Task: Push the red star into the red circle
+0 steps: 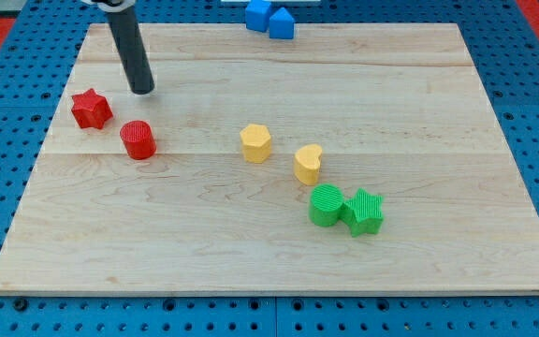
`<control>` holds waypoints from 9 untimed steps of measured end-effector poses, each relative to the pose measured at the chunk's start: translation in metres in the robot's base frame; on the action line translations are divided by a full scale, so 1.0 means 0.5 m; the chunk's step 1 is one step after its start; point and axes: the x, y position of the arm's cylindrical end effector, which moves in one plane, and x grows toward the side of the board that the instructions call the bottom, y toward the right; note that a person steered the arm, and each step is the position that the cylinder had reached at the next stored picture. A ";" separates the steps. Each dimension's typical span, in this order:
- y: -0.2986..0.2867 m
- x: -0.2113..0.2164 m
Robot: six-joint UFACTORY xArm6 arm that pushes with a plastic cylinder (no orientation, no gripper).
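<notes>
Green star (364, 212) far off; red star (90, 108) just lower-left of my tip (143, 91), apart.

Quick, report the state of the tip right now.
My tip: bare rod end, holding nothing, touching no block; it sits toward the view's top right of the red star, above the red circle.

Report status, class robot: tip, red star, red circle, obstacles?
My tip above-right of red star, not touching. Red circle lower right of star, gap between. Nothing in the way.
</notes>
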 end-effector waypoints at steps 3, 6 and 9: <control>-0.175 0.096; -0.163 0.112; -0.035 0.135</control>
